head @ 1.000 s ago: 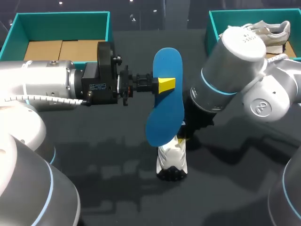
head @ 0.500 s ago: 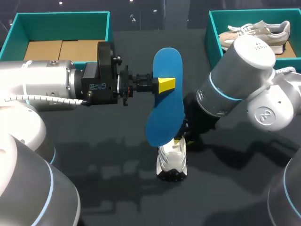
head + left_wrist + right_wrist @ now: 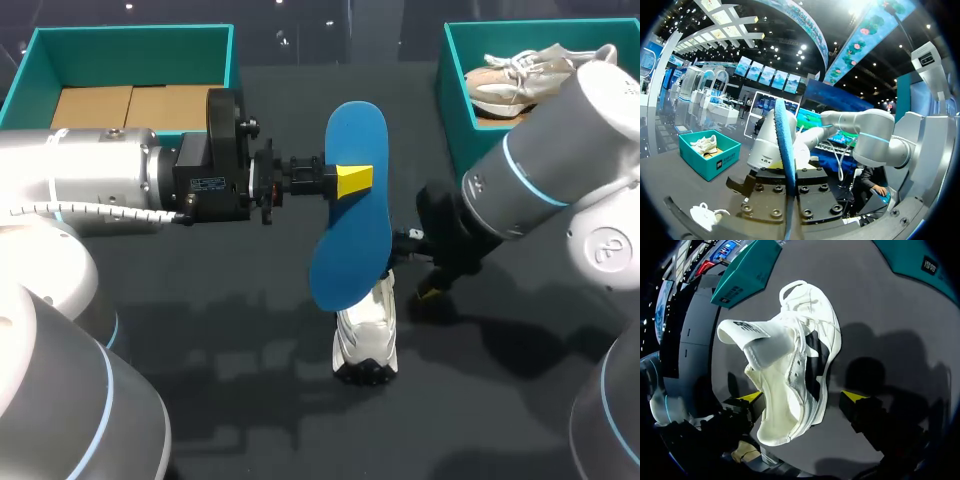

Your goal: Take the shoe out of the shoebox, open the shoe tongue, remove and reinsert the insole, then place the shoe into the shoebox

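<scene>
Pinching insole (image 3: 350, 225), left gripper (image 3: 354, 181), right gripper (image 3: 804, 398) wide open

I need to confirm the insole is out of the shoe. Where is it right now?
In the head view the blue insole hangs mid-table, clamped in the left gripper, over the white shoe lying on the table.

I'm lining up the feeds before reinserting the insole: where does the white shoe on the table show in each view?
Head view: white shoe on the table, partly behind the blue insole.
Left wrist view: white shoe low down, nearer than the teal shoebox.
Right wrist view: white shoe between the right tool's open fingers.
Landmark: the teal shoebox holding the other shoe, seen in head and left wrist views.
</scene>
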